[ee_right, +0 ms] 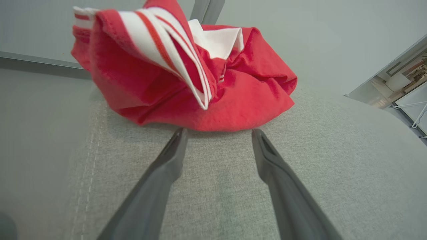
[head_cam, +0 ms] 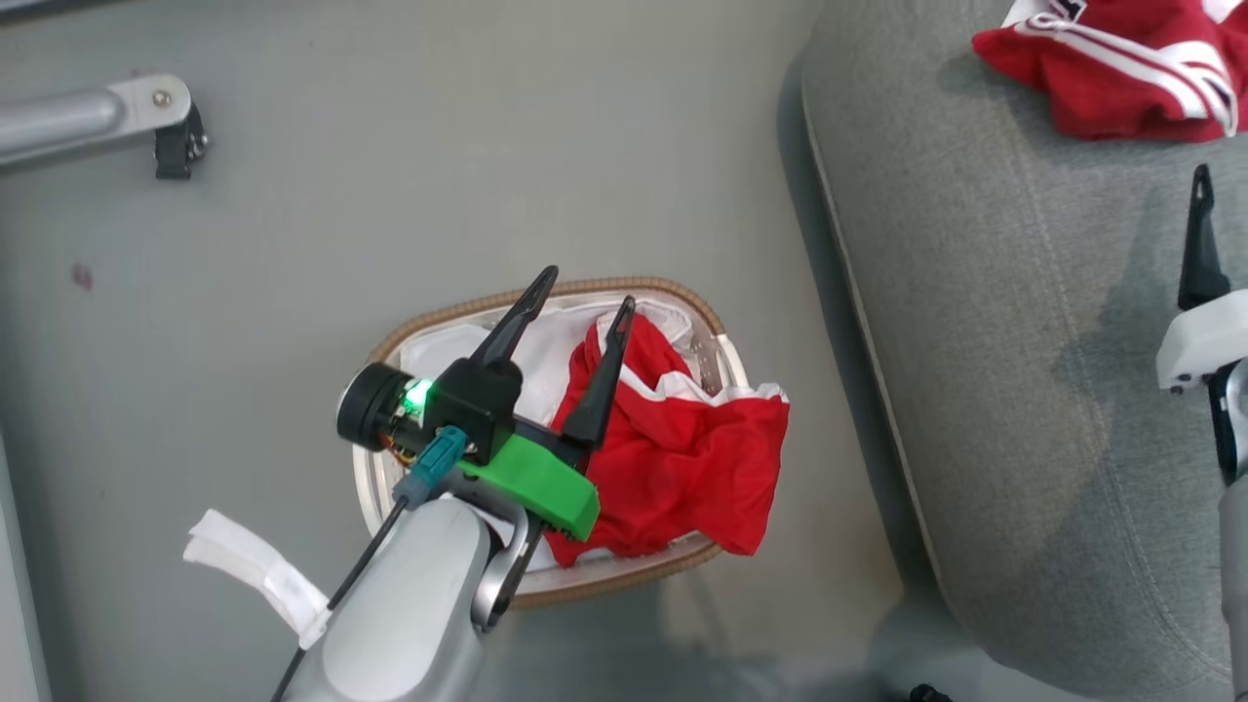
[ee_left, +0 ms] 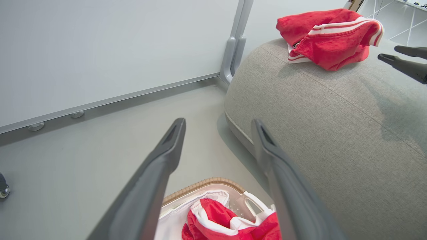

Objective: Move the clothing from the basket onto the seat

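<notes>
The seat (ee_right: 333, 160) is covered in matt grey woven cloth with a fine, slightly rough grain and a stitched seam. The red shorts (ee_right: 160, 86) lying on it are soft matt fabric, faintly pitted like mesh, with smooth white striped trim. The red garment (head_cam: 682, 458) in the basket (ee_left: 238, 204) looks thinner and slightly silky. The basket is smooth white plastic with a perforated wall, a brown woven rim (ee_left: 203, 184) and a white cloth liner (head_cam: 429, 353). The left gripper (head_cam: 589, 287) has matt dark plastic jaws and a glossy green plastic bracket (head_cam: 536, 483).
</notes>
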Controlling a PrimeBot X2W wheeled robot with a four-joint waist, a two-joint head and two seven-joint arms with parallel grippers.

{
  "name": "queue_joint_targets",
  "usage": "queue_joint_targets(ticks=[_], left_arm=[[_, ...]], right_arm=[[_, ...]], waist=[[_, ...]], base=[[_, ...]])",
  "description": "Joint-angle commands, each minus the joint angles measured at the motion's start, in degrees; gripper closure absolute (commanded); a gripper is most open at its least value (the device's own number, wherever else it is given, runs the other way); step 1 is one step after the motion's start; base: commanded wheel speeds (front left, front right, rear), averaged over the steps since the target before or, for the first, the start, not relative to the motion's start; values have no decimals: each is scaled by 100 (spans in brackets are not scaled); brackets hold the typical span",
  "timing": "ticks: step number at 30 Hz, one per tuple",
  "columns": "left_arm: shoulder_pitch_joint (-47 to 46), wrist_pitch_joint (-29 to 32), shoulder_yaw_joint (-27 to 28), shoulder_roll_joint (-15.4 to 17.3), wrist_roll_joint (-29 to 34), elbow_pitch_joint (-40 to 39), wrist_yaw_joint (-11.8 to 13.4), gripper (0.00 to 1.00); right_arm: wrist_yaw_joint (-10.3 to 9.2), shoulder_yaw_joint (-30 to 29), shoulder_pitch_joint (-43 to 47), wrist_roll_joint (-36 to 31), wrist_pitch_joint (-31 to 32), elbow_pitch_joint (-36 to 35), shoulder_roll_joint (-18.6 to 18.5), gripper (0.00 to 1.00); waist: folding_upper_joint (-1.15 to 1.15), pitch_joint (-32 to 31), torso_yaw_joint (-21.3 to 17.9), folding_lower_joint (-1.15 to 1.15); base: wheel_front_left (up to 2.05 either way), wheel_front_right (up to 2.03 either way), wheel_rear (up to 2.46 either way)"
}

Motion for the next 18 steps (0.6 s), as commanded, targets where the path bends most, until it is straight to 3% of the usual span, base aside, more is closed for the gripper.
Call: queue_joint_targets(ticks=[1, 12, 18], left_arm=[[111, -5, 68, 25, -39, -3, -16, 0], [588, -5, 446, 24, -257, -154, -12, 0], [882, -5, 831, 23, -375, -262, 68, 0]], right_arm=[[-8, 63, 121, 62, -11, -70, -11, 0], [-8, 682, 412, 263, -11, -434, -157, 0], [-8, 905, 251, 391, -11, -298, -139, 0]], waist=[[0, -261, -52, 0], [0, -1153, 190, 0], [0, -1671, 425, 0]], base=[[0, 0, 0], [0, 0, 0], [0, 0, 0]])
